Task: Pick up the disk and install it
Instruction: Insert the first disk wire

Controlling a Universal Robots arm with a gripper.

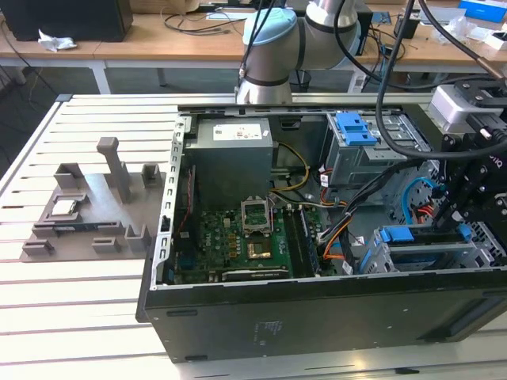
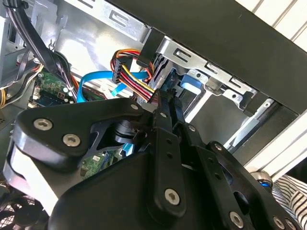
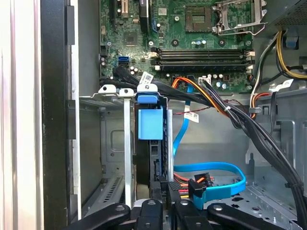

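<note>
Black gripper (image 3: 165, 201) linkages sit closest in both wrist views, fingers drawn together just at the disk (image 3: 150, 125), which stands on edge in its blue frame inside the metal drive cage (image 3: 113, 143) at the exterior view's right, near the case (image 1: 317, 317) front wall, beside orange-black power cables (image 3: 206, 98)

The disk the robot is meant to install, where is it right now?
The disk stands on edge in the drive cage inside the computer case, at the exterior view's right, directly ahead of the gripper and beside the blue cable.
</note>
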